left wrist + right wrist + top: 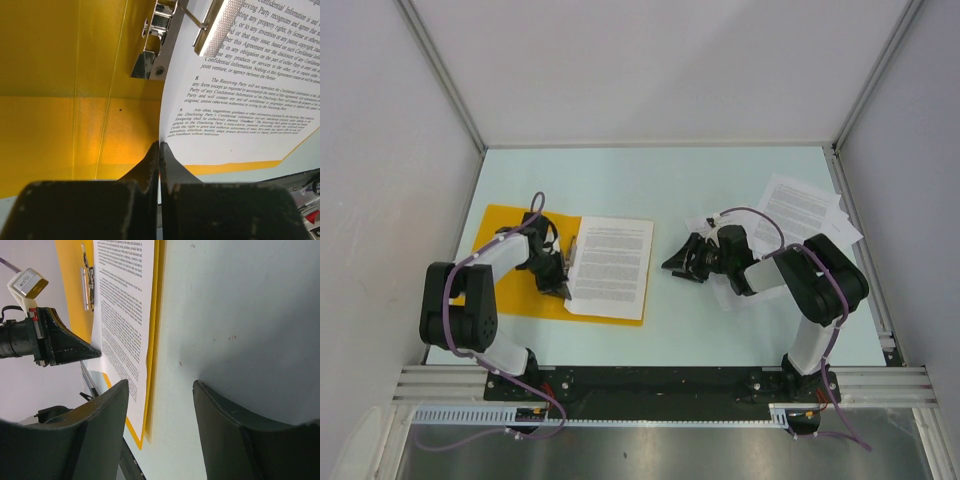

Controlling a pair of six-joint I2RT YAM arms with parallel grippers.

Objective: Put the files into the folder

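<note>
One folder [502,222] lies open on the tabletop [650,180], left of centre, with a single printed sheet [612,265] on its right half. A second lot of files, the loose sheets [807,205], sits fanned at the far right edge, well apart from the folder. At least two overlap there; the exact count cannot be told.

There are two arms. The left pincer [560,280] is at the sheet's left edge, beside the folder's spine. The right pincer [675,262] hangs over bare tabletop just right of the folder.

Only the left wrist view shows the fingers [145,165] pressed together, with the sheet's curled lower-left corner running into the seam between them, so the left pincer is clenched on the printed sheet. That view also shows a metal clip [152,47] fixed along the spine, hardly visible from above.

The right wrist view shows its own fingers spread and released, holding nothing. It also shows the left pincer's tip meeting the sheet's edge.
</note>
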